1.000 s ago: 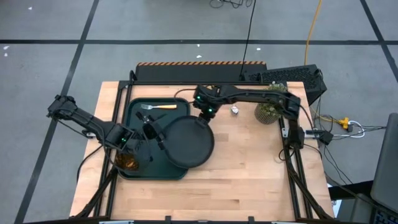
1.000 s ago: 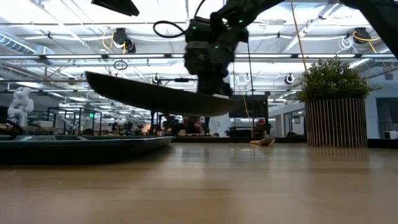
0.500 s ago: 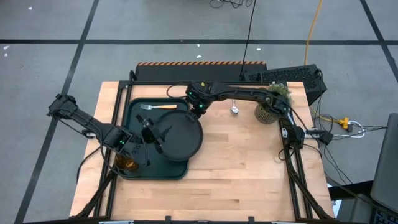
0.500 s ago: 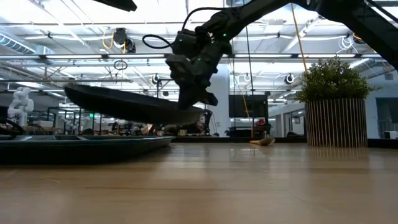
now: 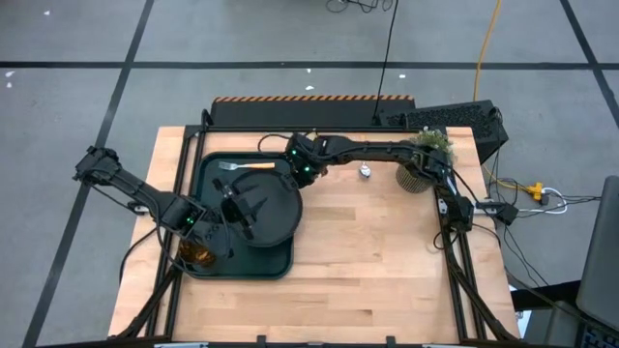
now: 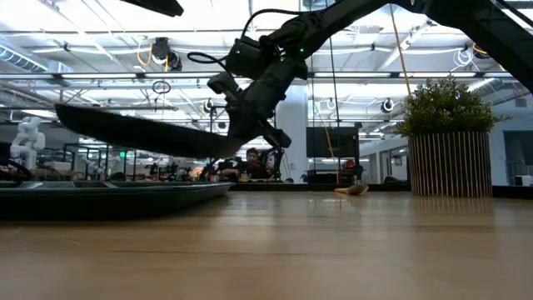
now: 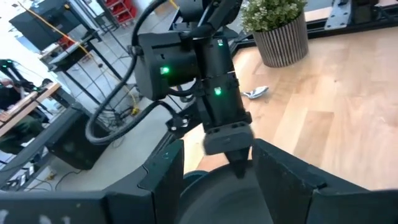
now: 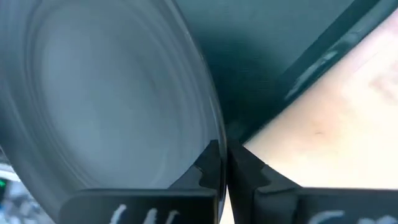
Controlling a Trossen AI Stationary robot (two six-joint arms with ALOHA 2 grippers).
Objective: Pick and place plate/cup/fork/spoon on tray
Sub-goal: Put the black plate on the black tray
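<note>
- Right gripper point(image 5: 299, 175) has its jaws clamped tight on the rim of the plate point(image 5: 263, 211), holding it tilted in the air above the tray point(image 5: 215, 170).
- Left gripper point(image 5: 235, 207) hovers over the tray beside the plate, jaws half open, nothing in them.
- Fork point(image 5: 245, 166) lies on the tray's far side, cup point(image 5: 198, 253) at its near corner.
- Spoon point(image 5: 365, 171) sits on the table point(image 5: 387, 251) by the potted plant point(image 5: 421, 164).

A potted plant point(image 5: 418, 166) in a ribbed round planter is seen standing near the far right of the wooden counter point(image 5: 387, 261). A black keyboard point(image 5: 447, 118) is placed just behind it. A seated person point(image 6: 252, 163) is glimpsed in the room beyond.
</note>
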